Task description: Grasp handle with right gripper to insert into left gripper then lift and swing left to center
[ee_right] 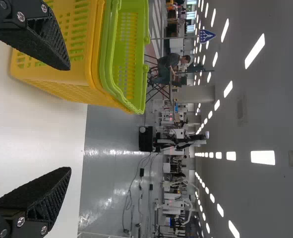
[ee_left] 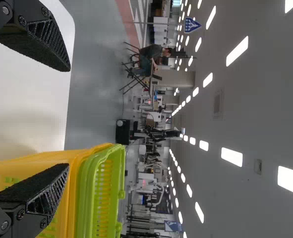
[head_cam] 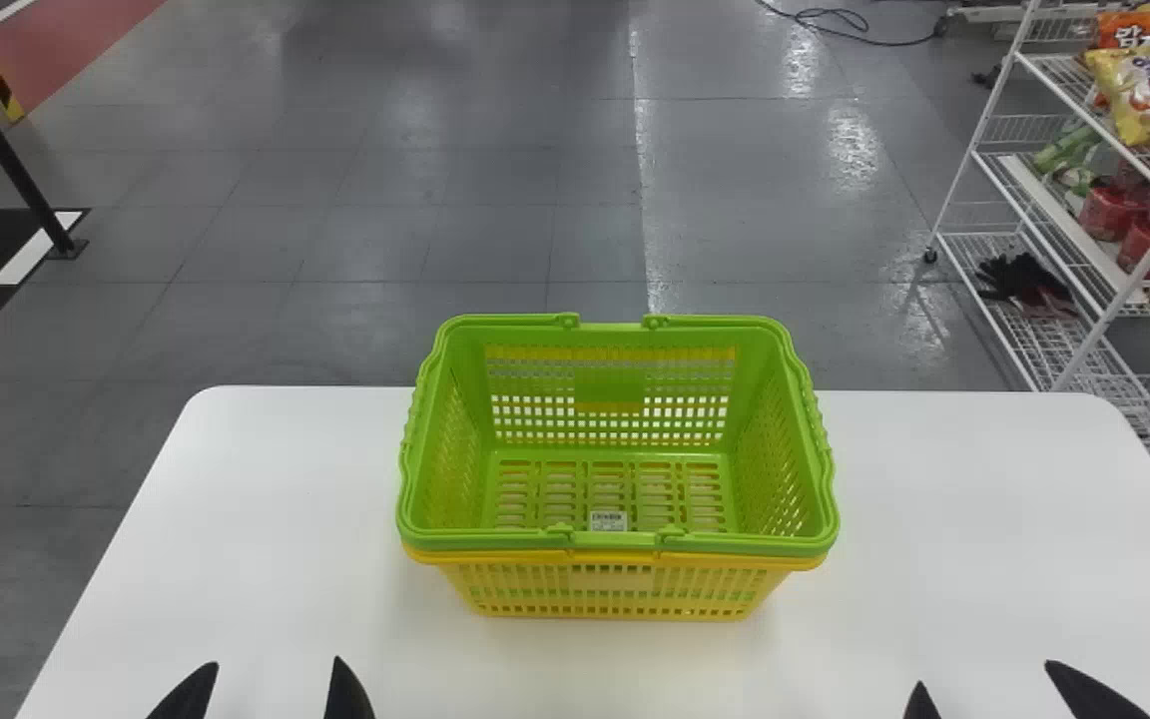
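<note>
Green slotted plastic basket [head_cam: 715, 544] sits in a yellow plastic basket [head_cam: 612, 579], beyond and between left gripper [head_cam: 278, 661] and right gripper [head_cam: 984, 674], black fingers [ee_right: 39, 42] spread on both, probably so the folded handle [head_cam: 819, 429] fits, lol.

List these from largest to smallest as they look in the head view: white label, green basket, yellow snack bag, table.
1. Table
2. Green basket
3. Yellow snack bag
4. White label
</note>
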You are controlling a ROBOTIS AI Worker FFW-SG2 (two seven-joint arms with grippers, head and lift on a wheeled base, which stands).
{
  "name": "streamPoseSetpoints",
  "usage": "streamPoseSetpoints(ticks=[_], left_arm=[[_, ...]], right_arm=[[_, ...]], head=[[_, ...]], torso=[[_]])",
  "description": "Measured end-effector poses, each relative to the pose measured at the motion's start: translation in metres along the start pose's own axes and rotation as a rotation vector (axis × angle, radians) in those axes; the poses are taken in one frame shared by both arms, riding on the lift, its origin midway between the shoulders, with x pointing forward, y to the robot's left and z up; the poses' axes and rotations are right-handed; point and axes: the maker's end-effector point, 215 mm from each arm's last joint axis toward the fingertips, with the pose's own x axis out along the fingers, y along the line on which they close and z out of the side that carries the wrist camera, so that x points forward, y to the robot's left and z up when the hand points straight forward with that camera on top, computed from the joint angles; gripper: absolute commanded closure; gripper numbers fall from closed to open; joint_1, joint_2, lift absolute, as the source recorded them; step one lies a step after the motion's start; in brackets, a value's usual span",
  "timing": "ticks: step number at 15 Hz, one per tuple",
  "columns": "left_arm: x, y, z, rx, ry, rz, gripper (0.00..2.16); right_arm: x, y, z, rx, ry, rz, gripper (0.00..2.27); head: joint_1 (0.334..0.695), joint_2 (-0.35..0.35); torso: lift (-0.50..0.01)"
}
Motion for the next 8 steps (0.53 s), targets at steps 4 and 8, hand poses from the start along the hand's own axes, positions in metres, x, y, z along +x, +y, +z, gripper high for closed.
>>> streamPoseSetpoints(ticks=[4,8], left_arm=[[0.0000,-0.0006,-0.0003,-0.002,0.000,0.000,0.14],[0.0005,-0.0005,-0.0008,-0.001,-0.001,0.000,0.13]], right_arm=[[0.0000,-0.0004,0.0004,0.002,-0.002,-0.002,0.08],[-0.0004,0.0000,-0.0006,0.004,-0.001,-0.003,0.08]], head=[[0.695,0.045],[0.695,0.046]], torso=[[-0.093],[-0.093]])
